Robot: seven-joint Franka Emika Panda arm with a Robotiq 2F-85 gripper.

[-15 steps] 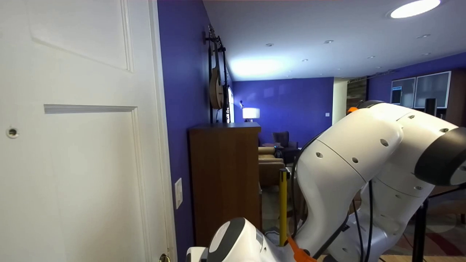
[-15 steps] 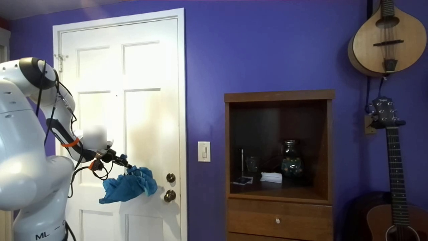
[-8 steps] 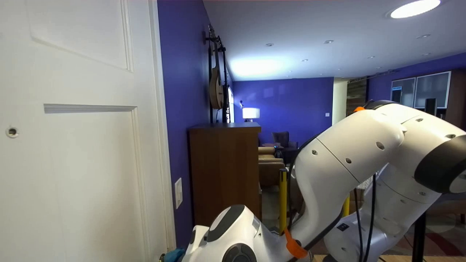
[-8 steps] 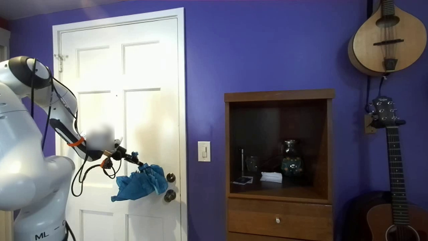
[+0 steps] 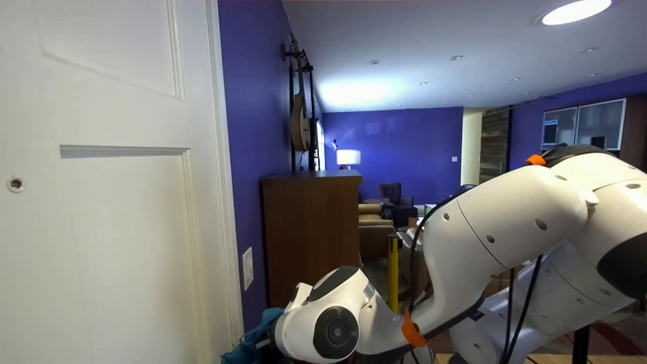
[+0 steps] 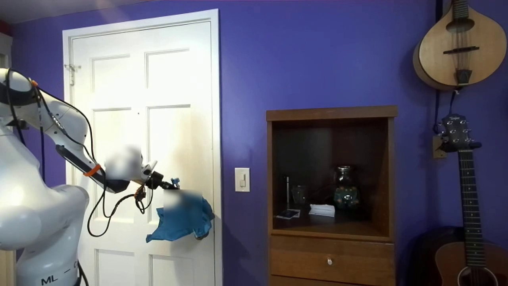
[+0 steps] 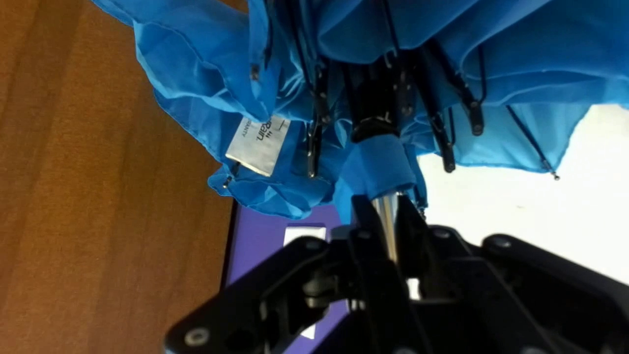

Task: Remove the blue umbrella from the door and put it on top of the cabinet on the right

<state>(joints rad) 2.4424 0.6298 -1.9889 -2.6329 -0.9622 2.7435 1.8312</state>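
Observation:
The blue umbrella is partly folded, with loose cloth. It hangs in front of the white door, and its cloth covers the door knobs. My gripper is shut on the umbrella's thin metal shaft, just by the blue cloth. Black ribs and a white label show in the wrist view. In an exterior view the umbrella shows low beside my hand, and the fingers are out of sight there. The brown cabinet stands right of the door, its flat top higher than the umbrella.
A light switch is on the purple wall between door and cabinet. The cabinet's open shelf holds a vase and small items. A mandolin and a guitar hang right of the cabinet. A yellow post stands behind the arm.
The gripper has carried the umbrella rightward along the door toward the cabinet side, and the hand has risen slightly. The umbrella has come into view beside the hand. The arm's elbow has drawn back.

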